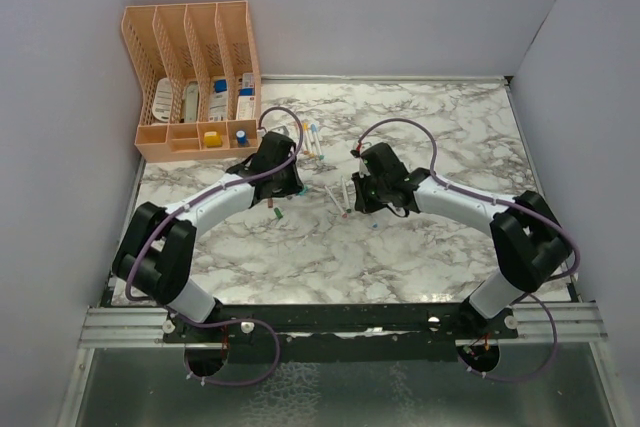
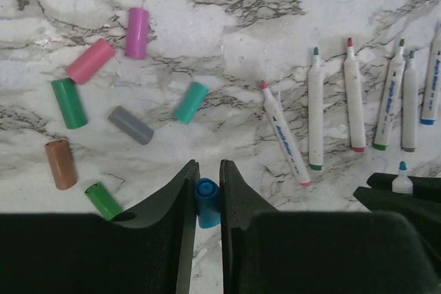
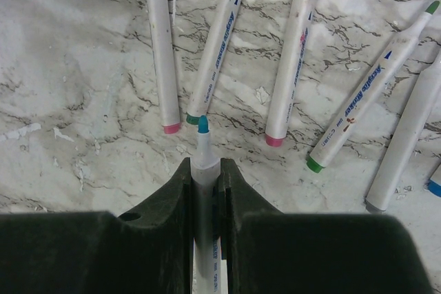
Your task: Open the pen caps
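Observation:
My left gripper (image 2: 209,164) is shut on a blue pen cap (image 2: 207,204), held just above the marble table. Several loose pen caps lie ahead on its left: pink (image 2: 90,60), purple (image 2: 137,32), dark green (image 2: 69,102), grey (image 2: 130,124), teal (image 2: 191,102), brown (image 2: 60,164) and light green (image 2: 104,200). My right gripper (image 3: 204,162) is shut on a white pen barrel (image 3: 204,170) whose bare blue tip points forward. In the top view the two grippers (image 1: 283,187) (image 1: 355,197) are close together at mid table.
Several uncapped white pens (image 2: 315,111) lie in a row on the table, also in the right wrist view (image 3: 289,60). A peach desk organizer (image 1: 195,77) stands at the back left. Grey walls enclose the table on three sides.

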